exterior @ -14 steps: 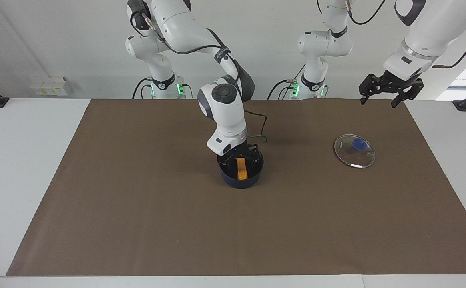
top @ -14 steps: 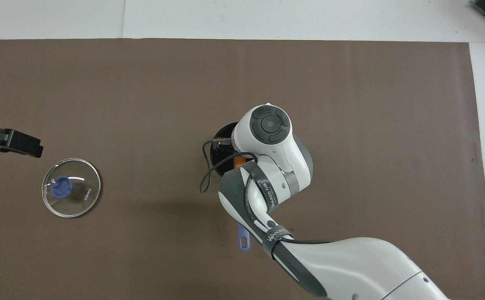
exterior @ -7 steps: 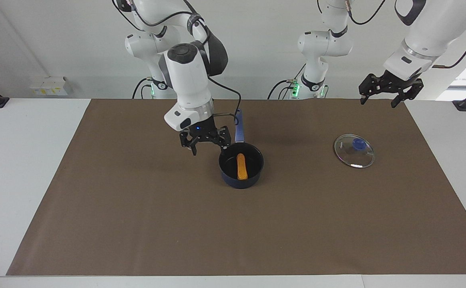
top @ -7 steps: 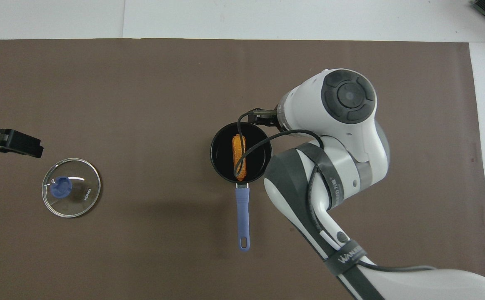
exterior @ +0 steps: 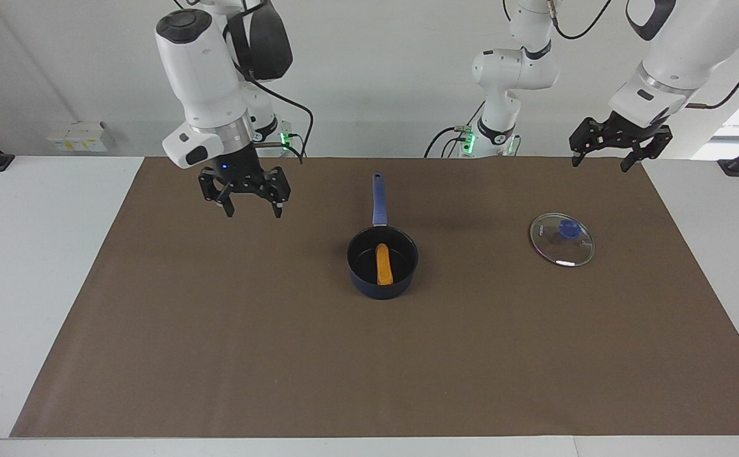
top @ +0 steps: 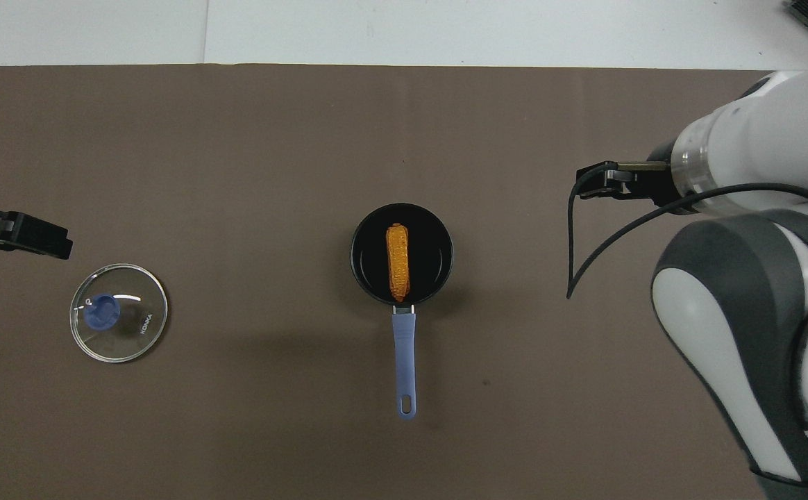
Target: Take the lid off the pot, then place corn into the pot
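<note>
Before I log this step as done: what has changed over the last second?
The right gripper, a second ago down in the pot around the corn, has lifted out empty and swung toward the right arm's end of the table, open above the brown mat. The corn stayed in the pot. The lid and the open left gripper have not moved.

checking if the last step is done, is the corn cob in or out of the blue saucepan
In: the yellow-orange corn cob lies flat on the black inside of the dark navy-blue saucepan, with no end effector touching it.
</note>
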### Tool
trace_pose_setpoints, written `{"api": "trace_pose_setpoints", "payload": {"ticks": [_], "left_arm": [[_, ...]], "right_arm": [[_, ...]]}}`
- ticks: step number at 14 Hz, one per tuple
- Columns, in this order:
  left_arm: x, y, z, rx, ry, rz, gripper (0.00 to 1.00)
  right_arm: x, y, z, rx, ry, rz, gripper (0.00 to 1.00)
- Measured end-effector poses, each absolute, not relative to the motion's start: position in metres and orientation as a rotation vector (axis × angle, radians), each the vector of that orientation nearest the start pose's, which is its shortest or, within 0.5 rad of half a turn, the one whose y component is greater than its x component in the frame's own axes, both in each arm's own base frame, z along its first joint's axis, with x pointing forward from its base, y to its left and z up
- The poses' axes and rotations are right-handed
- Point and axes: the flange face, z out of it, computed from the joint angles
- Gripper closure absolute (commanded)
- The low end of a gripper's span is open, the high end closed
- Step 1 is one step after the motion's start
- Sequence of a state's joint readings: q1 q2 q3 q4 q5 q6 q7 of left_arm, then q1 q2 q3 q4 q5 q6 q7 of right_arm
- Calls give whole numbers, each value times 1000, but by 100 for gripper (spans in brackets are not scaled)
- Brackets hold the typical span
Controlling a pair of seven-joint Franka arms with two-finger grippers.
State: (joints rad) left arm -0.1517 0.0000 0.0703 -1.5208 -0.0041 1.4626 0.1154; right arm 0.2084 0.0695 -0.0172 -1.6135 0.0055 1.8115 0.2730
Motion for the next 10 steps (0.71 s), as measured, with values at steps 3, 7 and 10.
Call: {"api": "trace_pose_setpoints", "payload": {"ticks": [3,7,10], "left_arm": [[543,-45,638,-3137,279,79,0],[543,-46,638,-3143,277,76,0],[543,-48,638,-3144,282,72,0]], "right_arm": [[576,101,604,-3127,133,-161,0],[572,74,622,-3138,193,-101,0],[566,60,635,-3143,216,-58,0]]}}
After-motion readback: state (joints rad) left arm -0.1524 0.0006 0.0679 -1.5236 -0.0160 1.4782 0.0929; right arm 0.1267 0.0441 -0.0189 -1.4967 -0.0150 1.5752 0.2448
